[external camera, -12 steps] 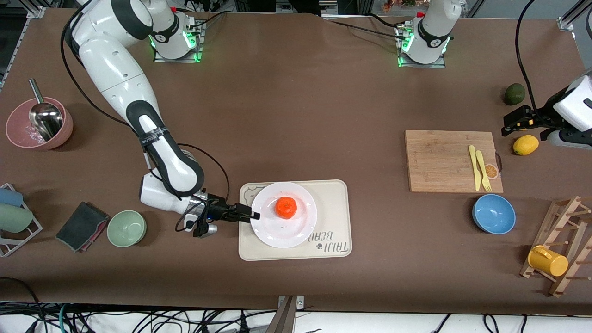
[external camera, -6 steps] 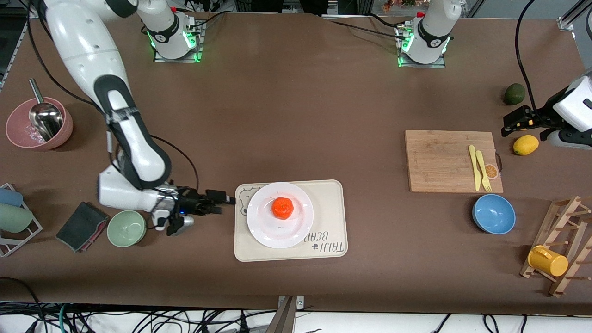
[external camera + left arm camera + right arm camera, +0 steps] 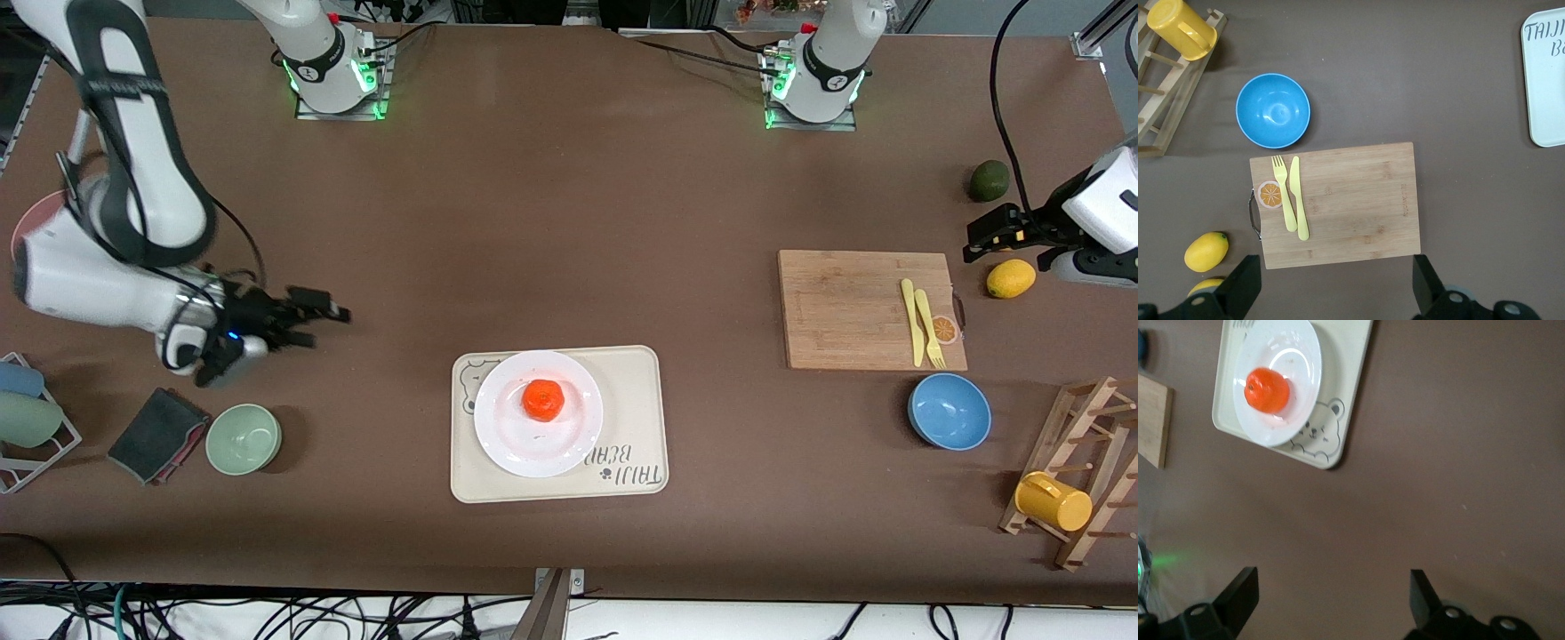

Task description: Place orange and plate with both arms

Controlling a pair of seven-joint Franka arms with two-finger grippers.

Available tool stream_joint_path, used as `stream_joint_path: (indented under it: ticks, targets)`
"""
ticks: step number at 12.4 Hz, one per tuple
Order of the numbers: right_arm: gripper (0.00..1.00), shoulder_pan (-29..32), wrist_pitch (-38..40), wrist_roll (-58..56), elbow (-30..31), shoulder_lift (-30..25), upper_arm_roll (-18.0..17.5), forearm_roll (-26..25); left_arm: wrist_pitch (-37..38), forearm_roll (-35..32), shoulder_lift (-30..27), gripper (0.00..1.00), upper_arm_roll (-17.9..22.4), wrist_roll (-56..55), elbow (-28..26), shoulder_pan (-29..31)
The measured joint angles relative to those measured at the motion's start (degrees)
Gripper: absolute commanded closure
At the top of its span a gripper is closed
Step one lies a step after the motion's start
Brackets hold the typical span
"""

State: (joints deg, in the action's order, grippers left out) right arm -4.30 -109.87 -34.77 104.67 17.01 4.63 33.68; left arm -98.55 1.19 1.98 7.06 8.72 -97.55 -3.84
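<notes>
The orange [image 3: 542, 399] rests in the middle of the white plate [image 3: 507, 440], and the plate stands on the cream bear-print tray [image 3: 636, 400]. Orange [image 3: 1267, 390], plate [image 3: 1295, 380] and tray [image 3: 1348, 387] also show in the right wrist view. My right gripper [image 3: 331, 315] is open and empty, up over bare table toward the right arm's end, well apart from the tray. My left gripper [image 3: 978, 238] is open and empty, held over the table beside a yellow lemon [image 3: 1010, 278] at the left arm's end; the left arm waits.
A wooden cutting board [image 3: 845, 307] carries a yellow knife and fork [image 3: 923, 324]. A blue bowl [image 3: 949, 411], a wooden rack with a yellow mug [image 3: 1053, 502] and a dark avocado [image 3: 988, 180] stand near it. A green bowl [image 3: 243, 438], a dark cloth [image 3: 156, 434] and a pink bowl [image 3: 31, 218] lie below the right arm.
My right gripper let go of the plate's rim, drew back from the tray and rose toward the right arm's end. Plate and tray shifted slightly that way early on. The left arm stayed still.
</notes>
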Motion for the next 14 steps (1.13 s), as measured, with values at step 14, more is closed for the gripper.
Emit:
stream_joint_path:
  ticks: [14]
  targets:
    - [0.00,-0.4,19.1,23.6,-8.1,-16.7,-1.4,-32.1,0.0,0.0,0.0,0.00,0.0,0.0,0.0,0.0]
